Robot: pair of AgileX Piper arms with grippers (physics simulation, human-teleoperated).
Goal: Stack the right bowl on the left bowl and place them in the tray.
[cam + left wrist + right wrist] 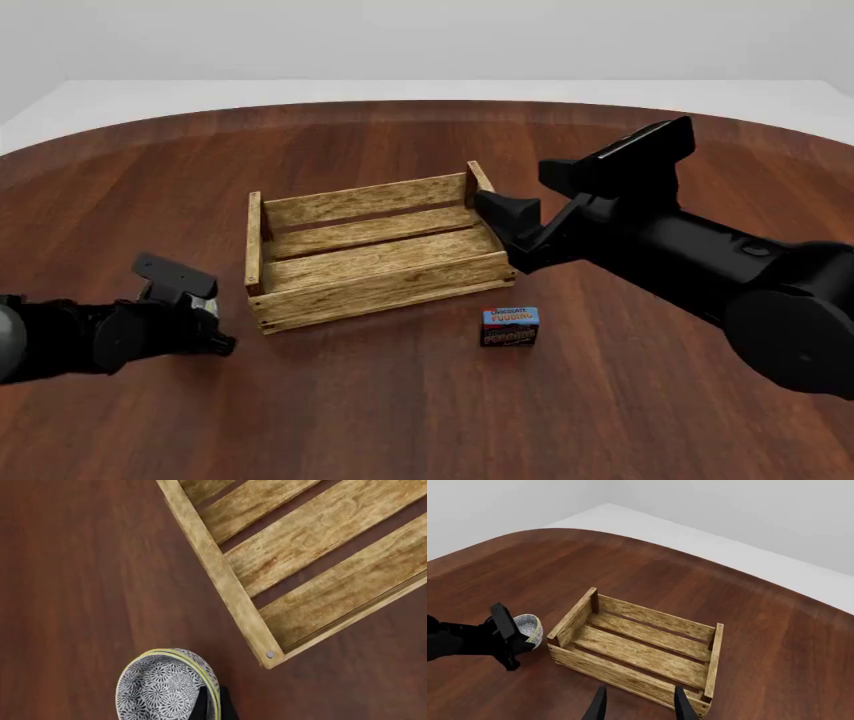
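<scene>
Grey-and-white patterned stacked bowls [163,687] with doubled yellow rims hang tilted in my left gripper [212,702], which is shut on their rim, one finger inside and one outside. In the front view the bowls [199,300] barely show at the left gripper [211,325], left of the tray [374,255] and above the table. From the right wrist the bowls [529,626] sit just beside the tray's [640,652] left corner. My right gripper [509,228] hovers at the tray's right end, open [639,706] with nothing between its fingers.
A small blue-and-brown pudding box [510,327] stands on the table in front of the tray's right corner. The tray's slatted floor [313,535] holds nothing. The round brown table's far edge [427,102] lies well behind the tray.
</scene>
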